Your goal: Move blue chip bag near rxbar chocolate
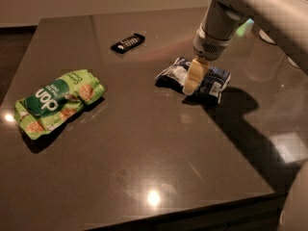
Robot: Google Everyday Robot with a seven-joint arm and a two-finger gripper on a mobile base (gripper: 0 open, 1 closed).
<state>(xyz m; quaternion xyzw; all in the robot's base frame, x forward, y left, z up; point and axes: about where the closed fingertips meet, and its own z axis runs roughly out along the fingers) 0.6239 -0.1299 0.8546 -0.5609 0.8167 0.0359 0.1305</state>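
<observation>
The blue chip bag (211, 81) lies on the dark table, right of centre: wrinkly, dark blue with white patches. My gripper (191, 86) comes down from the upper right and sits right on the middle of the bag, covering part of it. The rxbar chocolate (128, 43), a slim black wrapper with white print, lies at the back of the table, up and to the left of the bag and well apart from it.
A larger bright green bag (57, 101) with white letters lies at the left of the table (144, 148). The table's front edge runs along the bottom, and it runs on out of view at the right.
</observation>
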